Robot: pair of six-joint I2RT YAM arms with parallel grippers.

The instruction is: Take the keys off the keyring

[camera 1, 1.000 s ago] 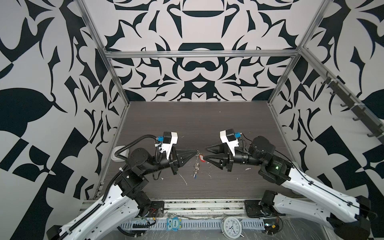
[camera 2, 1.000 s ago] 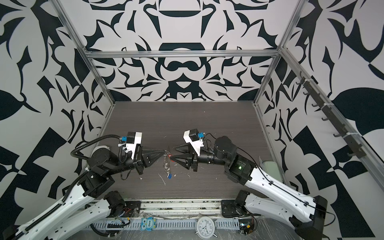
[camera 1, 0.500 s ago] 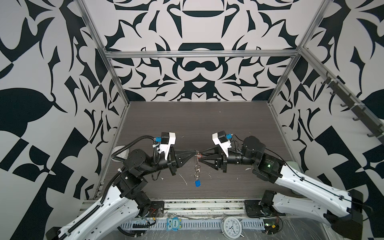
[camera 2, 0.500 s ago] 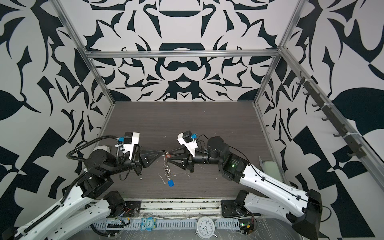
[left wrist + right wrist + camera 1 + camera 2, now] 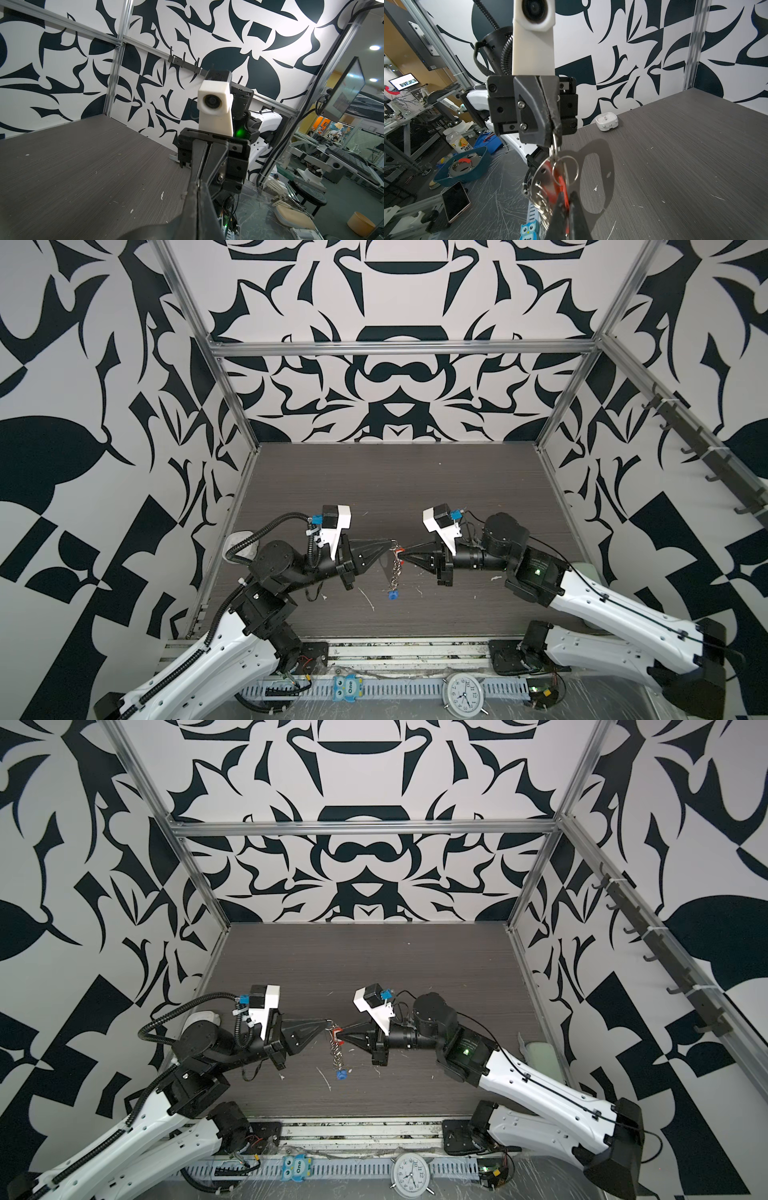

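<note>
Both grippers meet tip to tip above the front middle of the dark table (image 5: 415, 489). My left gripper (image 5: 392, 544) (image 5: 197, 184) is shut on a silver ring (image 5: 554, 142) at the top of the key bunch. My right gripper (image 5: 404, 558) (image 5: 566, 195) is shut on the red-orange tag (image 5: 558, 179) (image 5: 336, 1031). Silver rings and a flat silver key (image 5: 543, 178) hang beside that tag. A silver chain of clips (image 5: 395, 574) hangs down to the blue tag (image 5: 392, 595) (image 5: 340, 1074). I cannot make out the keyring's grey strap. The left wrist view shows no keys.
A small white clock (image 5: 607, 121) sits at the table's left edge. White scraps (image 5: 368, 599) litter the table near the front. On the front rail stand an owl figure (image 5: 348, 688) and a round alarm clock (image 5: 461, 693). A hook rail (image 5: 706, 456) runs along the right wall.
My right gripper has moved left up to the left one and shut on the red-orange tag. The chain with the blue tag now hangs straight down.
</note>
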